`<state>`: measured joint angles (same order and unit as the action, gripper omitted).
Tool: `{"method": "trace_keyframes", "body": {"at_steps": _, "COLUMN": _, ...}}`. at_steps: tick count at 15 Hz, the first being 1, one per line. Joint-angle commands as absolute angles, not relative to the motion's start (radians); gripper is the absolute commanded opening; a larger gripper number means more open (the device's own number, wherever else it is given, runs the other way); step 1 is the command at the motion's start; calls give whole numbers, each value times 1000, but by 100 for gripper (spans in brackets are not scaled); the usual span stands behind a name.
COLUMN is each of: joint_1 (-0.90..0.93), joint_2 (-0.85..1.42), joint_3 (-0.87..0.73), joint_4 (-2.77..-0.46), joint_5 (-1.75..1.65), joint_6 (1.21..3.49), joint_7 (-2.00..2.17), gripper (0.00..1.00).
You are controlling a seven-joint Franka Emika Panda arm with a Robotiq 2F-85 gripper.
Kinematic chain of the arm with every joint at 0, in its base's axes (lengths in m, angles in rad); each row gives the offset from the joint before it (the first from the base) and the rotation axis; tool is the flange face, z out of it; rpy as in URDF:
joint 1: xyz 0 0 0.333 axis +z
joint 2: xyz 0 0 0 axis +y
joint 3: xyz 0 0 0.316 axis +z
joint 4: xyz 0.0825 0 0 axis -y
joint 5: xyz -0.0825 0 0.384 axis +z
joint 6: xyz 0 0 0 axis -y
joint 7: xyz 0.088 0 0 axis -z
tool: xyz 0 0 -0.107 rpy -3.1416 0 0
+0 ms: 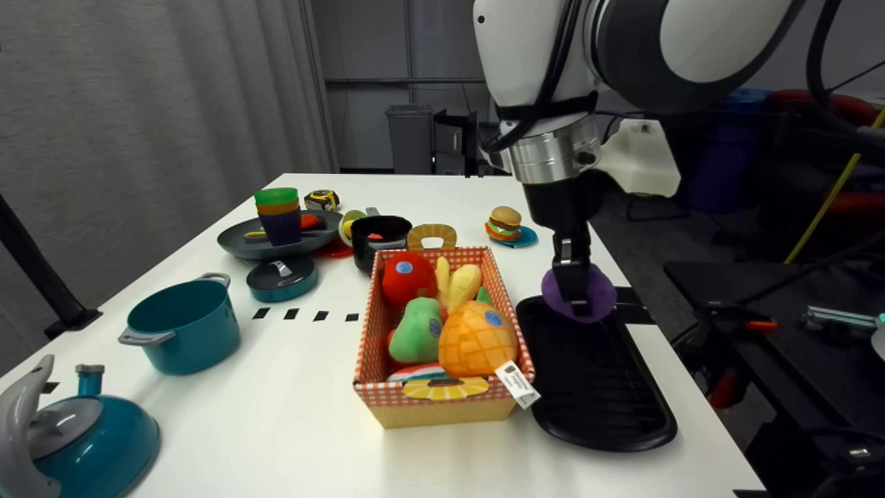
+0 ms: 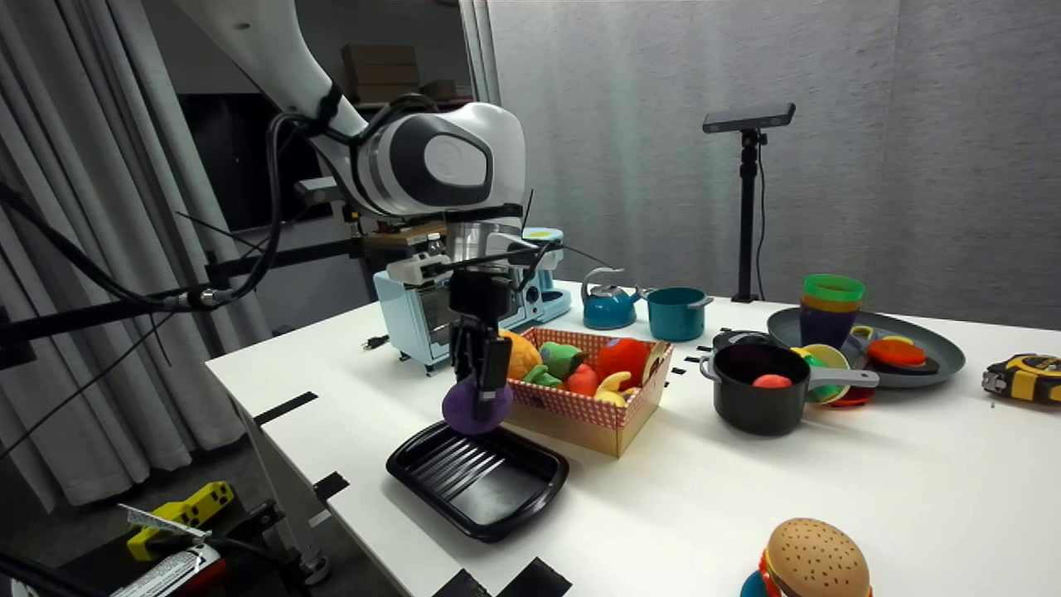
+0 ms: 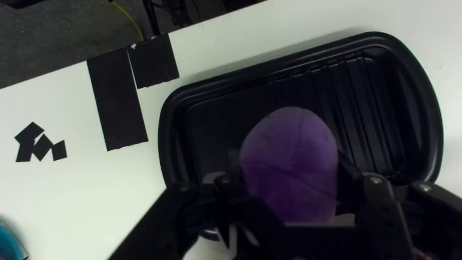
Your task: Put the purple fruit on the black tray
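Observation:
The purple fruit (image 3: 288, 155) is held between the fingers of my gripper (image 3: 290, 171) in the wrist view, with a finger on each side of it. In both exterior views the gripper (image 1: 579, 294) points down with the fruit (image 1: 603, 294) at its tips; the fruit also shows beside the fingers here (image 2: 458, 406). The black tray (image 1: 601, 387) lies flat on the table under the fruit. It also shows in an exterior view (image 2: 497, 493) and in the wrist view (image 3: 220, 119). The fruit appears to be above the tray, but the exact gap is hard to tell.
A red-checked basket (image 1: 442, 408) of toy fruits stands close beside the tray. The table edge runs along the tray's opposite side. A black pot (image 2: 758, 406), a toy burger (image 2: 816, 560), a teal pot (image 1: 183, 325) and a kettle (image 1: 97, 443) stand farther off.

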<state>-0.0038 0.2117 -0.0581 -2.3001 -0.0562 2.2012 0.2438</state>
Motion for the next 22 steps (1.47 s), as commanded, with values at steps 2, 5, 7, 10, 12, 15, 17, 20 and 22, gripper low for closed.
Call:
{"method": "trace_keyframes", "body": {"at_steps": 2, "joint_1": 3, "joint_2": 182, "joint_3": -59, "joint_4": -2334, "joint_5": -73, "joint_6": 2219, "joint_7": 263, "gripper": 99}}
{"method": "trace_keyframes", "body": {"at_steps": 5, "joint_1": 4, "joint_2": 172, "joint_3": -59, "joint_4": -2344, "joint_5": -76, "joint_6": 2222, "joint_7": 266, "gripper": 100}}
{"method": "trace_keyframes", "body": {"at_steps": 7, "joint_1": 6, "joint_2": 150, "joint_3": -57, "joint_4": -2364, "joint_5": -82, "joint_6": 2229, "joint_7": 265, "gripper": 100}}
{"method": "trace_keyframes", "body": {"at_steps": 10, "joint_1": 12, "joint_2": 101, "joint_3": -52, "joint_4": -2398, "joint_5": -105, "joint_6": 2238, "joint_7": 268, "gripper": 100}}
{"method": "trace_keyframes", "body": {"at_steps": 12, "joint_1": 22, "joint_2": 66, "joint_3": -51, "joint_4": -2426, "joint_5": -164, "joint_6": 2256, "joint_7": 299, "gripper": 100}}
{"method": "trace_keyframes", "body": {"at_steps": 15, "joint_1": 22, "joint_2": 6, "joint_3": -39, "joint_4": -2467, "joint_5": -193, "joint_6": 2297, "joint_7": 322, "gripper": 100}}
{"method": "trace_keyframes", "body": {"at_steps": 17, "joint_1": 17, "joint_2": -32, "joint_3": -30, "joint_4": -2487, "joint_5": -185, "joint_6": 2333, "joint_7": 326, "gripper": 100}}
{"method": "trace_keyframes", "body": {"at_steps": 20, "joint_1": 12, "joint_2": -99, "joint_3": -18, "joint_4": -2526, "joint_5": -163, "joint_6": 2384, "joint_7": 329, "gripper": 100}}
{"method": "trace_keyframes", "body": {"at_steps": 22, "joint_1": 5, "joint_2": -133, "joint_3": -16, "joint_4": -2540, "joint_5": -160, "joint_6": 2413, "joint_7": 328, "gripper": 100}}
